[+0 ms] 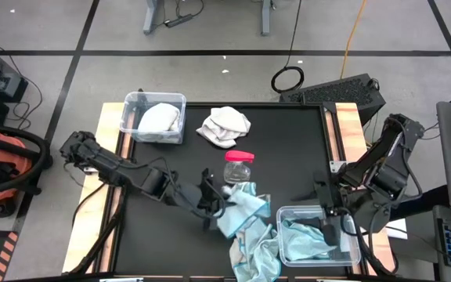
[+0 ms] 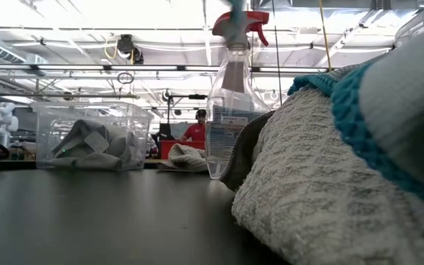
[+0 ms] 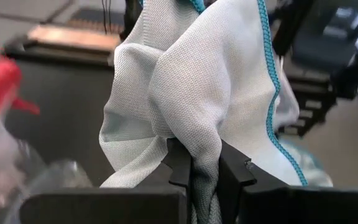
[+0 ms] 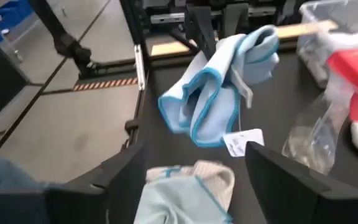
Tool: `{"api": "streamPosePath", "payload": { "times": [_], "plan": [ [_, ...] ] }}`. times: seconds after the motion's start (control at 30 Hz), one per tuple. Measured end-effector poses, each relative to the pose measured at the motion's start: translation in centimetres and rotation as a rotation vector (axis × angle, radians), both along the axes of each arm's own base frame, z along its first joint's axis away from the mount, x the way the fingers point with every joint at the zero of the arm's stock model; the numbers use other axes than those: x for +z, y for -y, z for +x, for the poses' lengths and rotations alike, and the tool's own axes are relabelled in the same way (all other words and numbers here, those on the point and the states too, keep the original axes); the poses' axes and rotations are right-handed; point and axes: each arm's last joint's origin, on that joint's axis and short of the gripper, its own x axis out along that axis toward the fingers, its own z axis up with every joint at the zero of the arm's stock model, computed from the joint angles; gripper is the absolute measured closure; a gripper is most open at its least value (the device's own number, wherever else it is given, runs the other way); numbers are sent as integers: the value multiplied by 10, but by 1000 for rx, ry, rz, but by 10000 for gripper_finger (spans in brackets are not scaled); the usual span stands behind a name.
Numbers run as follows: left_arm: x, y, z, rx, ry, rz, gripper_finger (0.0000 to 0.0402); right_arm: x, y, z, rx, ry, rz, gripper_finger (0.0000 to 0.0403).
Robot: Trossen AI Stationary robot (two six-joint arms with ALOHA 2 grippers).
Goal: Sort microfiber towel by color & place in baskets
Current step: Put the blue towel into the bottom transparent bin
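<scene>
My left gripper (image 1: 214, 205) is at mid-table near the front, shut on a light blue towel (image 1: 243, 200) with a teal hem, seen also as the towel (image 4: 219, 87) in the right wrist view. More light blue towels (image 1: 254, 251) lie heaped at the near edge. My right gripper (image 4: 197, 180) is open over the right basket (image 1: 288, 213), which holds a light blue towel (image 1: 308, 239). The left basket (image 1: 135, 100) holds a white towel (image 1: 159, 119). Another white towel (image 1: 225, 125) lies crumpled on the far part of the table. My left gripper pinches a gathered fold (image 3: 205, 168) of the light blue towel between its two fingers, several layers bunched together. The fingers come from the table's left. The towel hangs slack from the hold, its white tag (image 4: 241, 142) at the low end.
A clear spray bottle with a red top (image 1: 239, 166) stands mid-table, right beside the held towel. A towel lies close in front of the low camera (image 2: 330, 177). Wooden rails edge the table left and right. A person in red (image 2: 195, 131) sits far behind.
</scene>
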Motion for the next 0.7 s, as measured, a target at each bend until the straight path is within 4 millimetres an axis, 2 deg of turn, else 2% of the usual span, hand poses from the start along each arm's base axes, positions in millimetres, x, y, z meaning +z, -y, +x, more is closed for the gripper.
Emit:
{"api": "streamPosePath", "payload": {
  "times": [0.3,0.5,0.7],
  "plan": [
    [11,-13,10,-11,112,14,369,4,11,12,-117,59,-39,83],
    [14,-19,14,-10,142,16,369,9,17,25,-143,111,-52,74],
    [15,-20,15,-20,161,35,369,7,18,47,-156,138,-92,74]
  ]
}}
